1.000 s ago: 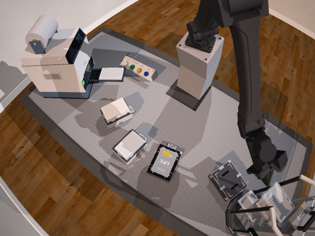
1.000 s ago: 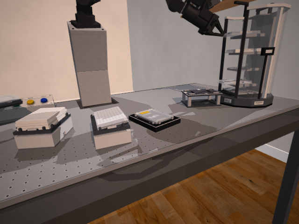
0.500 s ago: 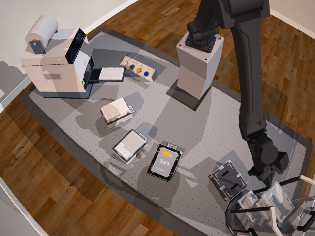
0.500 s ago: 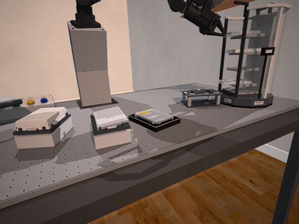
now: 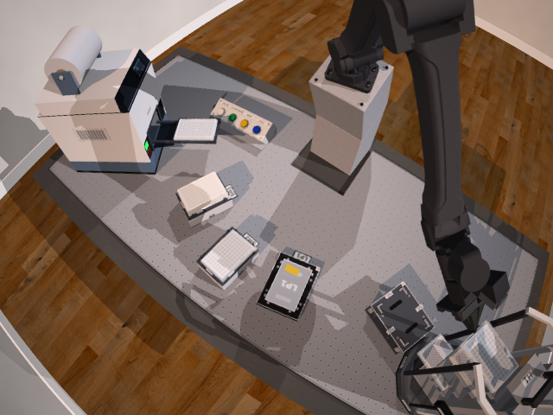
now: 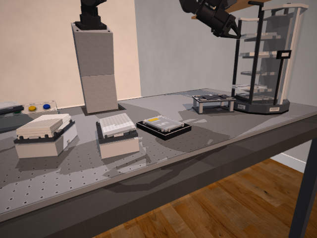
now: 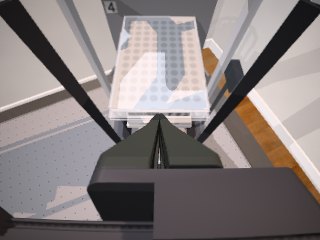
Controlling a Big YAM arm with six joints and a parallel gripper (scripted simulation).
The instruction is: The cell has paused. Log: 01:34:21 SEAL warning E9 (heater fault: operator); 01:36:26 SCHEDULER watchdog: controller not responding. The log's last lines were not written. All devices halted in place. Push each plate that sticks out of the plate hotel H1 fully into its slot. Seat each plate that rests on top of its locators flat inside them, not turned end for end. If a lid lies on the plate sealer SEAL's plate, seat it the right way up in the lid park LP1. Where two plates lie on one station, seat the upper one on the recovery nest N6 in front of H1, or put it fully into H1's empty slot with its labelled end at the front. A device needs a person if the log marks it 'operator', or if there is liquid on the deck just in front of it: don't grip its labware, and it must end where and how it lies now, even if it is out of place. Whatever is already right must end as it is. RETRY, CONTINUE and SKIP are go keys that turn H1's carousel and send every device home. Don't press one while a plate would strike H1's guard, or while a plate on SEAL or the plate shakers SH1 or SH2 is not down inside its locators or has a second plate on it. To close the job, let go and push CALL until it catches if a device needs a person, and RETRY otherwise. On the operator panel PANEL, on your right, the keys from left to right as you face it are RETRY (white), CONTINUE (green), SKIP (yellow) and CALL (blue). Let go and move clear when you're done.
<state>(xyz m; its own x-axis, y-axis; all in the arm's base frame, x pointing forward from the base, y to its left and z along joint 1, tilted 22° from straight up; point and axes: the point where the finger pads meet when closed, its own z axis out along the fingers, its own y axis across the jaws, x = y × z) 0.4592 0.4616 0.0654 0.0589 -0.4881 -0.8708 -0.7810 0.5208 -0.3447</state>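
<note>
Pressing toward the plate hotel H1 (image 6: 258, 30) at the upper right of the exterior view, the gripper (image 6: 237, 34) is clenched with its fingers together and nothing between them. In the wrist view the gripper tip (image 7: 159, 120) sits at the near end of a clear plate (image 7: 160, 65) lying in a slot marked 4, in the upper centre of the frame; whether tip and plate touch cannot be told. Black guard posts (image 7: 47, 65) cross the frame on either side.

In the top view, H1 (image 5: 446, 369) occupies the lower right corner, with the recovery nest N6 (image 5: 399, 315) just beside it, to its left. The lid park LP1 (image 5: 289, 284) lies at lower centre and carries a lid with a yellow mark. Two shakers sit left of centre: one (image 5: 206, 198) shows what looks like two plates stacked, the other (image 5: 228, 257) a single white plate. The sealer SEAL (image 5: 102, 116) stands at upper left with a white plate (image 5: 195, 129) on its extended tray. The operator panel PANEL (image 5: 241, 119) lies just to the right of that tray.
</note>
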